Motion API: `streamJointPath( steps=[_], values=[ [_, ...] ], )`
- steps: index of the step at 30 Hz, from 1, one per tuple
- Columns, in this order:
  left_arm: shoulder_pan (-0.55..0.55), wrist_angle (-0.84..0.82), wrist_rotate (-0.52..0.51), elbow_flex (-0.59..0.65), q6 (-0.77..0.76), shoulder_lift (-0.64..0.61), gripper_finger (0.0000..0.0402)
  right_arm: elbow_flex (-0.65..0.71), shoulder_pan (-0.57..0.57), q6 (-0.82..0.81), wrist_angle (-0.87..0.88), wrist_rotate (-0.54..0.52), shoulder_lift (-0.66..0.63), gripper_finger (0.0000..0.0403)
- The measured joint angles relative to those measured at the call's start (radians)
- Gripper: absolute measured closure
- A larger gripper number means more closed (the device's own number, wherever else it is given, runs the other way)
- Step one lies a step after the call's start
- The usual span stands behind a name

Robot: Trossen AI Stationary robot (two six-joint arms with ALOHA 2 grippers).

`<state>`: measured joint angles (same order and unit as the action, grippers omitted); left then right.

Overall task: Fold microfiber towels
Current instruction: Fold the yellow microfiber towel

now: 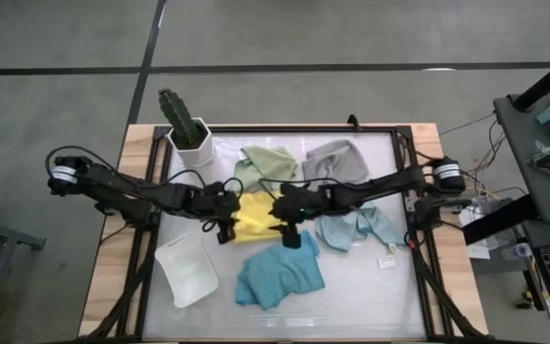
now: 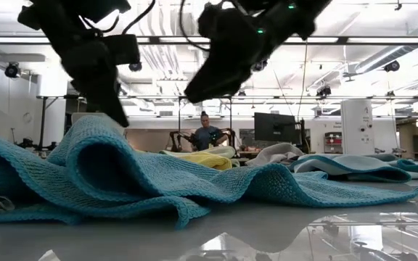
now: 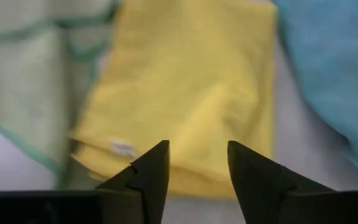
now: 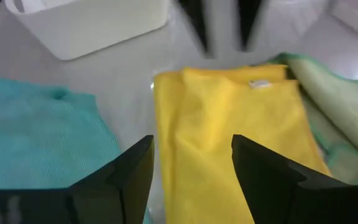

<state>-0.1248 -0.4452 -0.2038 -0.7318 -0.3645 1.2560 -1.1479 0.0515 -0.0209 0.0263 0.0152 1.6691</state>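
With the yellow towel (image 1: 252,216) folded, both spread grippers, left (image 1: 225,229) and right (image 1: 290,235), hovered at its nine and three o'clock, likely needing another towel next.

Folded towel (image 1: 251,218) lies mid-table between both hands; tray (image 1: 187,270) left of front towel (image 1: 280,275).

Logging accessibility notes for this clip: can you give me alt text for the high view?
Seen from above, the left end effector and right end effector, both open and empty, flank a folded yellow towel mid-table. Around it lie sage green, grey, pale blue and teal towels, with a white tray and a potted cactus.
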Motion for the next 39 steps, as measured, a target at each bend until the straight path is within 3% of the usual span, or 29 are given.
streamJointPath(
  steps=[9, 14, 19, 30, 39],
  values=[
    [-0.054, -0.061, 0.062, 0.001, -0.028, 0.027, 0.0217, 0.234, -0.001, -0.047, -0.3, -0.026, -0.071, 0.0197],
    [-0.056, -0.058, 0.061, 0.01, -0.114, 0.042, 0.0217, 0.289, -0.001, -0.067, -0.384, -0.026, -0.071, 0.0197],
    [-0.061, 0.049, 0.056, 0.039, -0.154, 0.103, 0.0221, 0.304, -0.001, -0.072, -0.406, -0.026, -0.061, 0.0197],
    [-0.061, 0.096, 0.043, 0.029, -0.154, 0.183, 0.0288, 0.307, -0.001, -0.072, -0.399, -0.015, 0.018, 0.0197],
    [-0.061, 0.097, 0.012, 0.029, -0.146, 0.161, 0.0387, 0.307, 0.009, -0.037, -0.374, 0.021, 0.048, 0.0202]
  ],
)
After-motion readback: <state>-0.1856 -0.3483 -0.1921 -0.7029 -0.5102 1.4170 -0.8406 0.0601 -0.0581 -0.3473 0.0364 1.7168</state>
